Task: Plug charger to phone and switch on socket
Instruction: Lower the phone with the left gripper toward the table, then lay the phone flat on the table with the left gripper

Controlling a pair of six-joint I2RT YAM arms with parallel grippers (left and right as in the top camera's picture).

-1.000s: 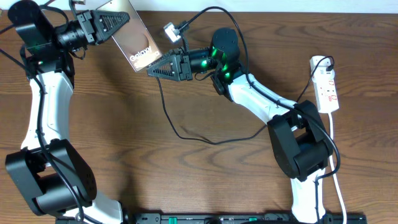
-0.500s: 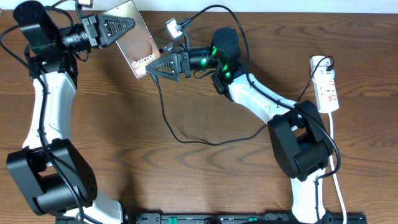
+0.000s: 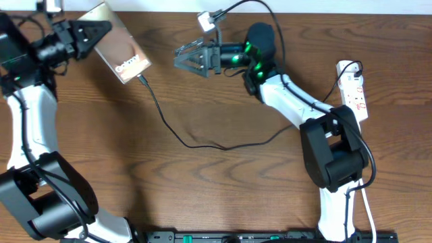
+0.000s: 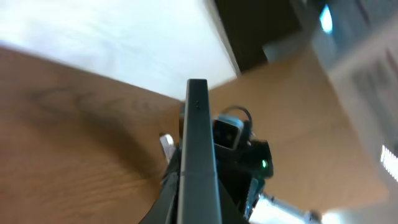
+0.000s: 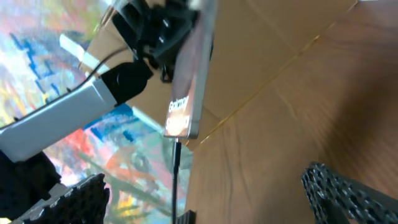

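My left gripper (image 3: 91, 32) is shut on the phone (image 3: 122, 52), a brown slab with white "Galaxy" text, held tilted above the table's far left. The phone shows edge-on in the left wrist view (image 4: 197, 155) and in the right wrist view (image 5: 189, 87). The charger cable (image 3: 177, 133) has its tip in the phone's lower end and trails in a loop across the table. It hangs below the phone in the right wrist view (image 5: 175, 171). My right gripper (image 3: 183, 58) is open and empty, to the right of the phone. The socket (image 3: 354, 91), a white power strip, lies at the far right.
A white lead (image 3: 361, 175) runs from the socket along the right edge toward the front. A small white block on a black cable (image 3: 206, 20) sits above the right gripper. A black rail (image 3: 256, 237) runs along the table's front edge.
My left gripper has swung left with the phone. The cable tip has gone with it, plugged into the phone. My right gripper has let go, opened and drawn back to the right.
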